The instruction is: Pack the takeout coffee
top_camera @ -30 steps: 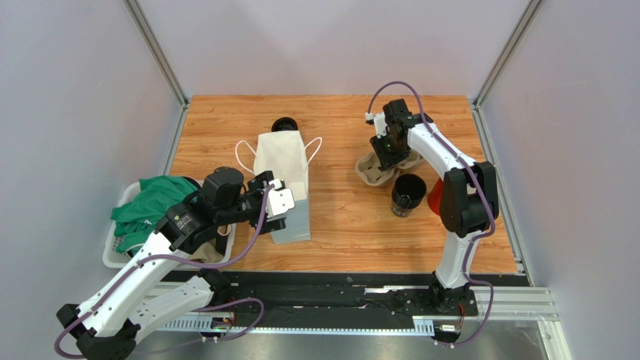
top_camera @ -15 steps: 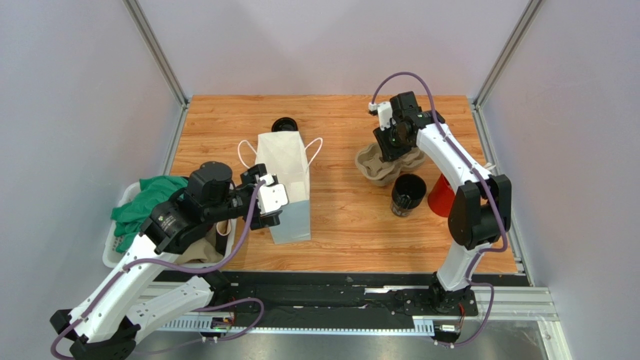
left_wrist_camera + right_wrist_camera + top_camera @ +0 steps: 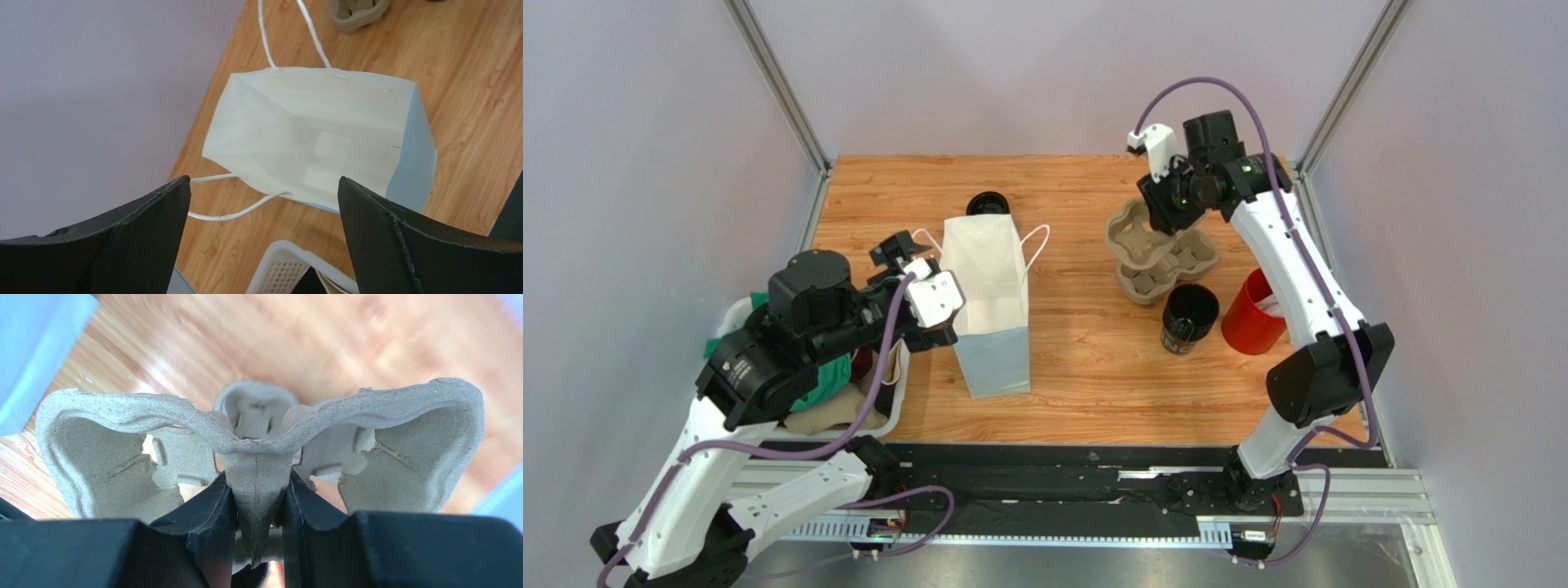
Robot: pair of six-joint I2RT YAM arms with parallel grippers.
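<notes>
Over the last second the right hand (image 3: 1169, 206) has lifted the cardboard tray (image 3: 1161, 251) up from the table (image 3: 1075, 361). The left hand (image 3: 928, 298) has drawn back from the left side of the paper bag (image 3: 989, 306). From above, the takeout coffee (image 3: 1189, 319) stands on the table well right of the bag, in front of the raised tray. A red cup (image 3: 1255, 315) is farther right again.

The left wrist view looks down into the bag's open, empty mouth, with that hand's fingers spread wide and holding nothing.

The right wrist view shows the hand pinching the tray's centre ridge, a well hanging on either side.

The step in hand appears to be moving the tray. Next it likely needs carrying to the bag's mouth and lowering in level, while the left hand steadies the opening.
</notes>
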